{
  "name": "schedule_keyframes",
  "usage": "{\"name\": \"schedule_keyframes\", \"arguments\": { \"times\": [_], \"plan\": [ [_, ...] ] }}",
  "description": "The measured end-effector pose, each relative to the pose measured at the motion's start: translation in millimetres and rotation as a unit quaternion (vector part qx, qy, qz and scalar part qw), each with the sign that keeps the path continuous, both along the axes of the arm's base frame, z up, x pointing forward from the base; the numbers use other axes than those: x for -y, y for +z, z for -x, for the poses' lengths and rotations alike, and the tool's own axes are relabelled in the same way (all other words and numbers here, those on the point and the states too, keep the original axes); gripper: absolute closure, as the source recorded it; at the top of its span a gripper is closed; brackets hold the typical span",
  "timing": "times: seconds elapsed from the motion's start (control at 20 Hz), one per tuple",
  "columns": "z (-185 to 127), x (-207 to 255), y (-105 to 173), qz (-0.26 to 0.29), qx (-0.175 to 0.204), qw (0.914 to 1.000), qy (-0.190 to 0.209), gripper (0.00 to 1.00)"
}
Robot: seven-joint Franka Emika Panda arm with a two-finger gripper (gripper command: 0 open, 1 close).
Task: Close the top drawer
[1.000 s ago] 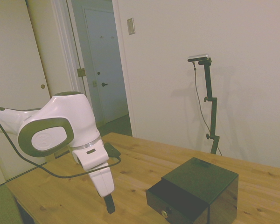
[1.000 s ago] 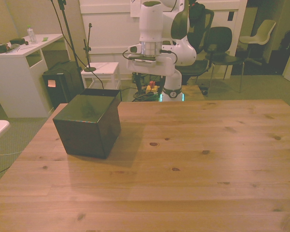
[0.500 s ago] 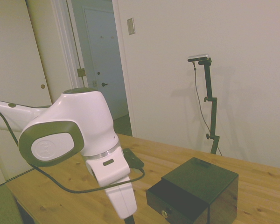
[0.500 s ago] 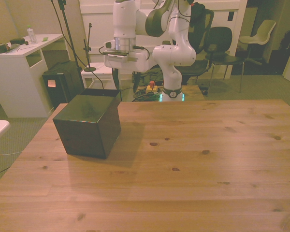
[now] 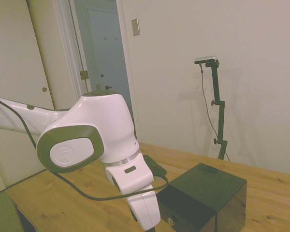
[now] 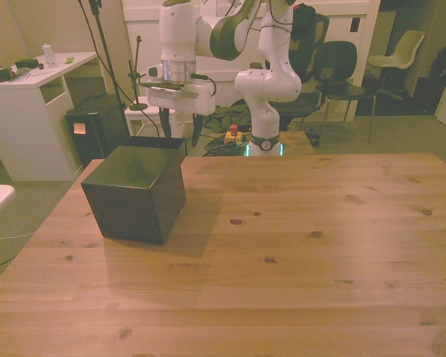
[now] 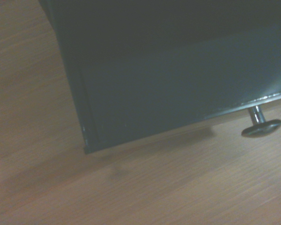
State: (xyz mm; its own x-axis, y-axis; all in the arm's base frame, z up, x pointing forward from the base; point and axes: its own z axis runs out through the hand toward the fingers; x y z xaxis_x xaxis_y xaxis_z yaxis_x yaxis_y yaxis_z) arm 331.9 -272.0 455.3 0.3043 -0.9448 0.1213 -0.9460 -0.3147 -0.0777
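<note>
Behind the cabinet [image 6: 136, 192], top drawer [image 6: 157, 141] juts toward the open-fingered gripper [image 6: 180, 126].

Dim, yellowish light is tinting every view; the glossy black cube cabinet [image 6: 136, 193] is casting a soft shadow beside itself, and the wrist view is blurring.
</note>
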Motion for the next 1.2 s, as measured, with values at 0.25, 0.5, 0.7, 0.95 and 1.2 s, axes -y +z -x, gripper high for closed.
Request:
{"name": "schedule_keyframes", "arguments": {
  "times": [0.25, 0.5, 0.7, 0.95, 1.2],
  "plan": [
    [-2.9, -3.7, 0.3, 0.0, 0.001, 1.0, 0.004, 1.0],
    [-4.7, -4.9, 0.8, -0.001, 0.004, 1.0, 0.004, 1.0],
    [-7.6, -1.8, 4.2, 0.001, 0.008, 1.0, 0.002, 1.0],
    [-11.7, 4.5, 6.0, -0.001, 0.011, 0.9999, -0.004, 1.0],
    [-8.6, 7.6, 1.9, -0.005, 0.008, 0.9999, -0.008, 1.0]
  ]
}}
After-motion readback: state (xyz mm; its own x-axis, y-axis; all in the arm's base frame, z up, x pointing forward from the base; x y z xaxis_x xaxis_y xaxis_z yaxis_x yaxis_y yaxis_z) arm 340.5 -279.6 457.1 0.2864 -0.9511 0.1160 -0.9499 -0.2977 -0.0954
